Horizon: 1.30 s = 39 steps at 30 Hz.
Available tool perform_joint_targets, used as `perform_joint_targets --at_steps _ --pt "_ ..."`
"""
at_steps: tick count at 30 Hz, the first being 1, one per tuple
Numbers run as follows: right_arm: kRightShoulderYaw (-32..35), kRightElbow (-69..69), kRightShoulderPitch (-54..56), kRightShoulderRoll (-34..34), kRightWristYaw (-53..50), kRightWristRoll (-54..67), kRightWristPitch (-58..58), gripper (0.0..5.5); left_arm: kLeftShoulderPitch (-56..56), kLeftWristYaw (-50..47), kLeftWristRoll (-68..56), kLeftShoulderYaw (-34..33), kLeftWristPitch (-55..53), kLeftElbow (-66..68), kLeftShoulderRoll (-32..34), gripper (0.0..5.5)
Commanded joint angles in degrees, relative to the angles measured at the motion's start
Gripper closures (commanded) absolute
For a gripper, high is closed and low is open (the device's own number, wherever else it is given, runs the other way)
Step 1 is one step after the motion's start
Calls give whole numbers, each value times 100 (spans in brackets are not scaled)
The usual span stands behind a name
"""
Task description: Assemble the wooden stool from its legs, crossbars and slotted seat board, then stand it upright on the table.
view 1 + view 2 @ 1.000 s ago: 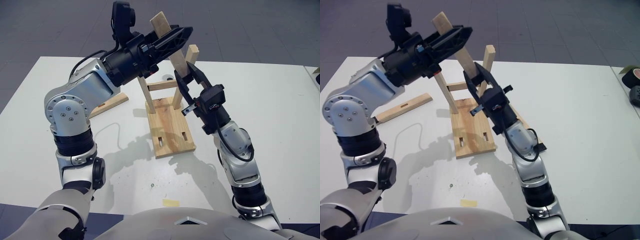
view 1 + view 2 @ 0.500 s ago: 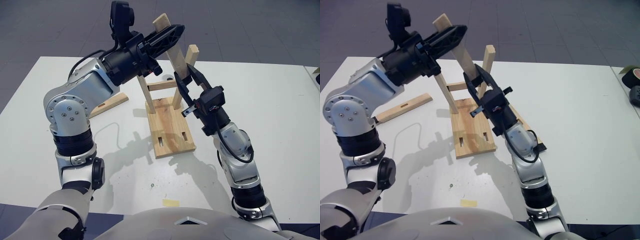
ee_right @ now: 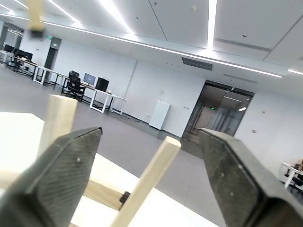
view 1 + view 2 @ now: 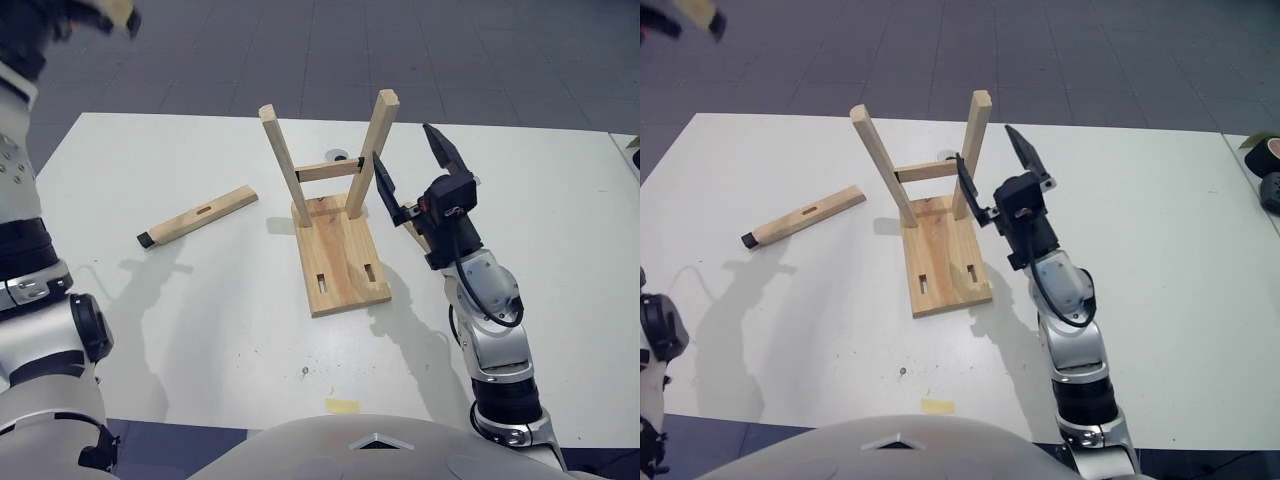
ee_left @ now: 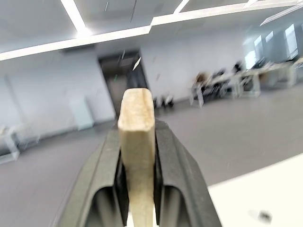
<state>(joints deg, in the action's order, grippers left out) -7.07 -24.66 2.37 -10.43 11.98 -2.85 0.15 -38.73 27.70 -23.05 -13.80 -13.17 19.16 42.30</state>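
The slotted seat board (image 4: 340, 262) lies flat on the white table (image 4: 560, 250). Two legs stand in its far end, the left leg (image 4: 283, 165) and the right leg (image 4: 372, 150), joined by a crossbar (image 4: 328, 171). A loose leg (image 4: 197, 215) lies on the table to the left. My right gripper (image 4: 402, 145) is open just right of the right leg (image 3: 147, 184), its fingers (image 3: 66, 175) apart and touching nothing. My left gripper (image 5: 137, 132) is raised high at the far left (image 4: 100, 12), shut on a wooden leg (image 5: 137, 156).
A strip of yellow tape (image 4: 341, 406) lies near the table's front edge. Dark objects (image 4: 1270, 165) sit at the far right edge. There is open tabletop in front of the board and to its right.
My left arm has swung up and far to the left, carrying the wooden leg away from the stool. My right gripper has opened, let go of the wooden leg and drawn back to the right.
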Motion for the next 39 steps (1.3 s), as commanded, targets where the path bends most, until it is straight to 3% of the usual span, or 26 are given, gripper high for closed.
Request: perform_joint_targets --at_steps 1,7,11,17,30,39 --pt "155 -54 -78 49 -47 139 170 96 252 -615 1053 401 1526 2269 -667 507" --pt "207 -100 -110 63 -50 278 329 11 147 -960 1830 718 2654 4332 -927 507" --pt "248 -64 -78 59 -1 394 400 10 452 -795 2021 775 2989 4662 -911 507" --pt "214 -187 -232 56 -48 379 449 10 1393 -113 1376 378 2694 2862 -905 507" --pt "203 -109 -207 16 -60 285 437 10 3022 -425 1052 451 982 -489 -1478 507" --pt "164 -83 -233 26 -53 264 439 10 2593 -841 933 73 275 -1398 -1470 507"
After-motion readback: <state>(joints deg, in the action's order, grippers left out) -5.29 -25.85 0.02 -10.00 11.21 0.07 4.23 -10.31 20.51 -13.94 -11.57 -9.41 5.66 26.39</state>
